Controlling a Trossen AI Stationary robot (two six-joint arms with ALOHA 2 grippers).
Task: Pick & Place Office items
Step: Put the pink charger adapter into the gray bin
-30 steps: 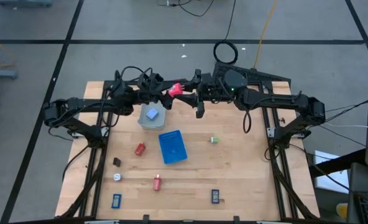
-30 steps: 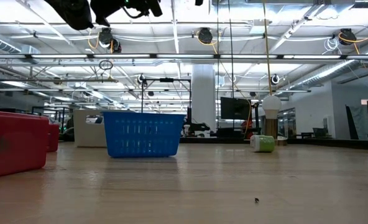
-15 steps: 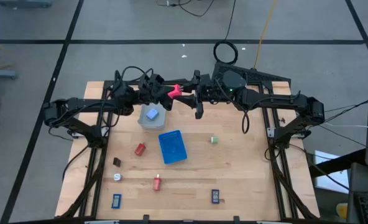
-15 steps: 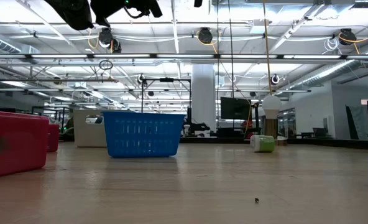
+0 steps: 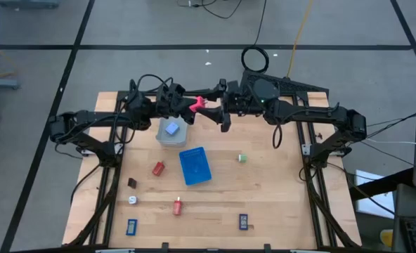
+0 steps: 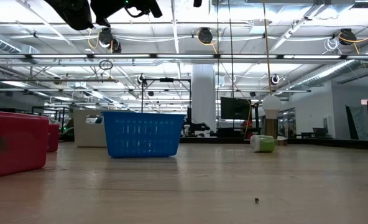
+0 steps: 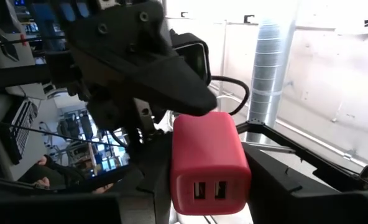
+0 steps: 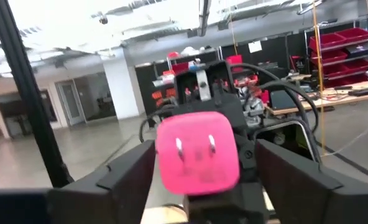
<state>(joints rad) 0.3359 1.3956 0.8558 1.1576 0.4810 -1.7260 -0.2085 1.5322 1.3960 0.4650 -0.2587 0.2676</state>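
Observation:
A red plug-in charger [image 5: 196, 103] hangs high over the far middle of the table between my two grippers. My left gripper [image 5: 187, 105] comes from the left and is shut on it. In the left wrist view the charger's face with two USB ports [image 7: 209, 190] looks back at the camera. My right gripper [image 5: 217, 110] faces it from the right and is open. Its fingers [image 8: 129, 174] stand on either side of the charger's pronged end [image 8: 197, 149] without touching it. The other office items lie on the table below. My left gripper pinches the charger's two opposite sides [image 7: 179, 177], near the USB end, between its two fingers. The fingers come level from the table's left. The charger is lifted clear of the table and lies level, with its prongs pointing toward the right gripper.
Below the grippers stands a grey tray [image 5: 164, 138] holding a pale blue piece [image 5: 171, 128]. A blue basket [image 5: 195, 166] stands mid-table. Around it lie red [image 5: 158, 168], green [image 5: 242, 158], red [image 5: 178, 206], brown [image 5: 132, 182], white [image 5: 132, 199] and dark blue [image 5: 243, 222] pieces.

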